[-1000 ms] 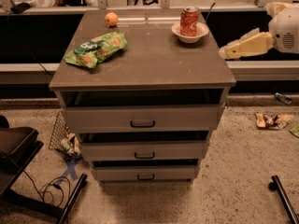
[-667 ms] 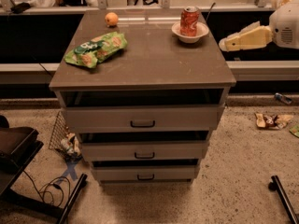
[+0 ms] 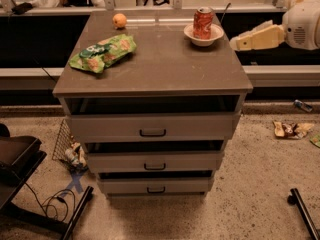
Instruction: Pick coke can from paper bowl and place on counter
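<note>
The red coke can [image 3: 203, 22] stands upright in the white paper bowl [image 3: 203, 36] at the back right of the grey-brown counter [image 3: 160, 64]. My gripper [image 3: 236, 42] comes in from the right, level with the bowl, just off the counter's right edge. It points left at the bowl, a short gap away, and touches nothing. The white arm housing [image 3: 302, 24] is behind it at the frame's right edge.
An orange [image 3: 119, 20] sits at the counter's back left. A green snack bag [image 3: 102, 52] lies at the left. Three drawers with black handles [image 3: 152, 132] are below. Shelving runs behind the counter. Litter [image 3: 290, 129] and cables [image 3: 55, 204] lie on the floor.
My gripper has risen a little and edged left toward the bowl. The can, bowl, orange and bag have not moved.
</note>
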`<state>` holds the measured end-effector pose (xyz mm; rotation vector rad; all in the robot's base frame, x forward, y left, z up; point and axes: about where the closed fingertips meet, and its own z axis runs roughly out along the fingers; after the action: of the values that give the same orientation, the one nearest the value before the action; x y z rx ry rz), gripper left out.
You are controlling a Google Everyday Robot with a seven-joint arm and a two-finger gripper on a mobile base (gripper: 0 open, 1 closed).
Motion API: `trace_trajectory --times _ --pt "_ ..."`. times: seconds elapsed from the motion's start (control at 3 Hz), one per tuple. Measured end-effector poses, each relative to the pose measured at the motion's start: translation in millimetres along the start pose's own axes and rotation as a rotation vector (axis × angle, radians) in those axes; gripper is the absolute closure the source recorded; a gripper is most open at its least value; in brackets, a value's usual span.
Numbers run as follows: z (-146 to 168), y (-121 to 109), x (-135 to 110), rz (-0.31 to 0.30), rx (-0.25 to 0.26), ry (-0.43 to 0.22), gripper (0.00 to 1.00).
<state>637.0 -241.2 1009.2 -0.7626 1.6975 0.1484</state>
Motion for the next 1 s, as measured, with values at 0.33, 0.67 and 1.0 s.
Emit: trace_trajectory --times 0.33,0.67,1.0 --pt "64.0 -36.1 1.2 0.1 -0.015 -0.108 0.0" --pt "121.2 -77.2 9.7 0.178 0.015 -0.157 0.0" --pt "181.7 -118.8 19.7 0.166 0.094 -0.165 0.0"
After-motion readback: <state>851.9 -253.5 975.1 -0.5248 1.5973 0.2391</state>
